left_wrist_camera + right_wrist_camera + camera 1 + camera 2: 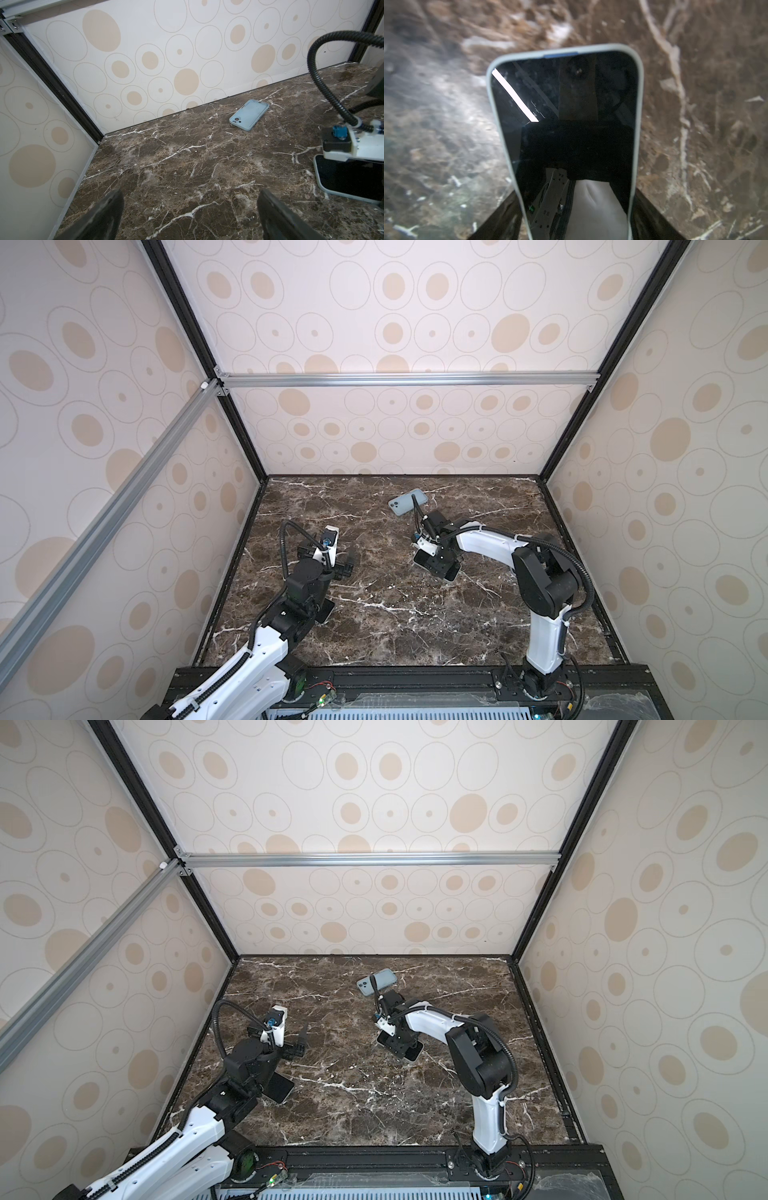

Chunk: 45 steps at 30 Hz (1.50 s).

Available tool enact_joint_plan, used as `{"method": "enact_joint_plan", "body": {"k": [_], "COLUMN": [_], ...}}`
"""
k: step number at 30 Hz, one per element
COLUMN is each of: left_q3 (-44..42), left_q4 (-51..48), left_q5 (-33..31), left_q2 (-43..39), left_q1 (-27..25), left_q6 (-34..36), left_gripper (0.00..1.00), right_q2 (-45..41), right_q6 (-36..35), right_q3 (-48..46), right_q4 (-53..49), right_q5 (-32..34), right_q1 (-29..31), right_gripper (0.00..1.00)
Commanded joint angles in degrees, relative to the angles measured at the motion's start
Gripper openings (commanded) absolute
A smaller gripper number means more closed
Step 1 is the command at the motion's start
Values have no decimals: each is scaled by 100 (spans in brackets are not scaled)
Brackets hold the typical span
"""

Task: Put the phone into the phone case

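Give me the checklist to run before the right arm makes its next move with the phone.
1. Grip of right claw on phone: ok, fingers sit against both long edges.
2. Lift of phone off table: not ok, it looks flat on it.
3. Open side of case up: ok, a raised rim shows.
4. Bare table between phone and case: ok.
5. Open left claw, away from both: ok.
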Motion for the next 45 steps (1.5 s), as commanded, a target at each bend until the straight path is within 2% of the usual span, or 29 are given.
{"method": "enact_joint_plan", "body": {"k": [1,14,20,23,27,34,41,45], "left_q3": [222,222,213,213,197,237,335,336], "left_q4": [154,128,111,84,62,-84,-297,-333], "left_q5": [12,17,13,8,-38,-194,-326,-374], "left_q2": [-35,-92,-145,-188,-279,-295,-232,-255], "left_q1": [37,41,41,40,39,39,37,38], "left_q6": [-23,-32,-56,-64,-84,-127,-236,-269], "left_gripper": [99,99,100,99,99,99,99,97], "right_q2": [54,625,948,1172,1364,1179,171,-1006], "right_q6": [423,1542,1753,1827,1933,2161,2819,3039], "right_q3": [84,1006,1600,1959,2222,2270,1966,894], "right_q4": [-261,-870,-996,-1163,-1251,-1199,-1154,-644], "right_q5": [328,-116,-248,-227,-287,-508,-777,-505], "right_q1": [-356,-2248,-2660,-2728,-2746,-2746,-2712,-2322], "right_gripper": [73,72,73,74,85,92,93,93]}}
